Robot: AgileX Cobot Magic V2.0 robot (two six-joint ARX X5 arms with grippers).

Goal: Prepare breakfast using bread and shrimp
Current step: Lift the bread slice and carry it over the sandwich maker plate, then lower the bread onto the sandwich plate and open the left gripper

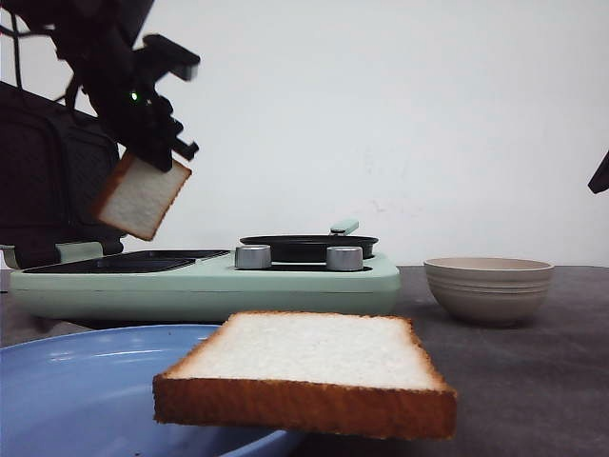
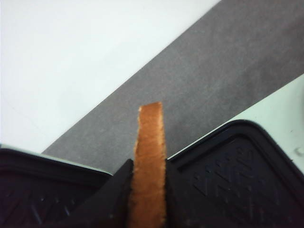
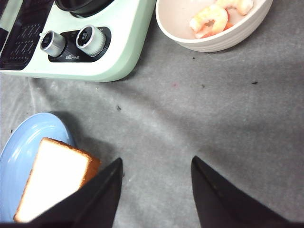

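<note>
plate slice: bread lying on the blue plate, overhanging its rim
left gripper: clamped on second slice, raised above the green cooker
right gripper: jaws wide, nothing held
shrimp: in beige bowl

left gripper: raised, clamped (on bread slice) | right gripper: jaws apart
</note>
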